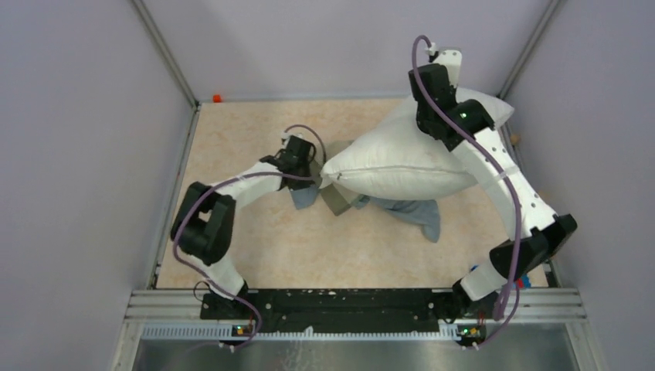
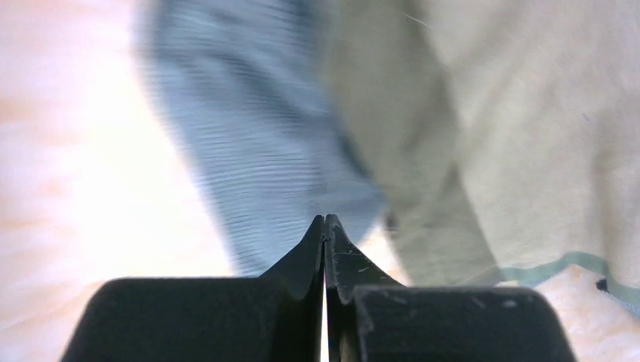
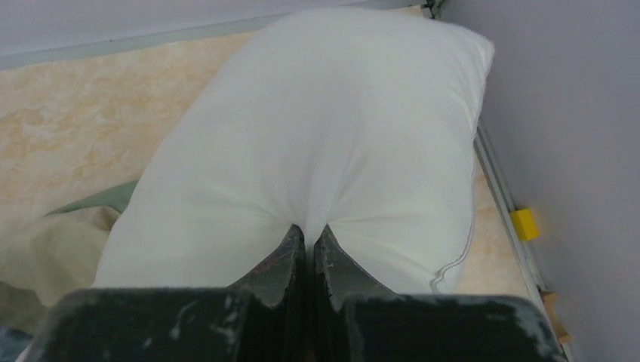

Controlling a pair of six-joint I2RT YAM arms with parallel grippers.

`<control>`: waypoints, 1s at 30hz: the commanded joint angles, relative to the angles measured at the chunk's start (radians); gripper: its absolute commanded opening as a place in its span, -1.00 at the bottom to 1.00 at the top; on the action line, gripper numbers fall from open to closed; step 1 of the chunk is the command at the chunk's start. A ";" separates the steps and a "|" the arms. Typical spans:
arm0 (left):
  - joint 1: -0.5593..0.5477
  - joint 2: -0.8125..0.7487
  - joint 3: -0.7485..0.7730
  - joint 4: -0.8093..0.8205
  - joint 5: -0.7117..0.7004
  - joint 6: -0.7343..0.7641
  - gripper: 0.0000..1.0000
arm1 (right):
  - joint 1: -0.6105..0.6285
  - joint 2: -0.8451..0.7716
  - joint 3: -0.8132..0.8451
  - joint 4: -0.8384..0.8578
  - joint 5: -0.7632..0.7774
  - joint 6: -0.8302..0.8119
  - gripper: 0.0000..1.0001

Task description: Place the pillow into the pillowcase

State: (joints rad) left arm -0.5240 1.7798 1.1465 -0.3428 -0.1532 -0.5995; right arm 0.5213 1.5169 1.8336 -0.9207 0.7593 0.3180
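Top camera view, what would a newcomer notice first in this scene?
The big white pillow, right of centre, grabs the eye. Its fabric puckers where the right hand is shut on it. Under it lies the crumpled grey-blue pillowcase. The left hand is shut at that cloth's left end, though whether it caught any cloth can't be told.

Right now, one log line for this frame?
left gripper: shut at case edge, hold unclear | right gripper: shut on pillow | pillow: outside case
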 commanded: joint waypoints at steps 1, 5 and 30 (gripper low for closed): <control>0.183 -0.256 -0.105 -0.085 -0.071 0.022 -1.00 | -0.011 0.108 0.062 0.215 -0.021 0.026 -1.00; 0.308 -0.415 -0.179 -0.089 -0.090 0.066 -1.00 | -0.010 0.235 0.081 0.357 -0.040 0.047 -1.00; -0.171 0.000 -0.029 0.546 -0.002 0.066 0.98 | -0.052 0.450 0.545 0.428 0.053 -0.019 -1.00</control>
State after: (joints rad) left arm -0.6655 1.6604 0.9943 0.0502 -0.0444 -0.5152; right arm 0.4992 1.9545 2.2265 -0.5976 0.7845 0.3172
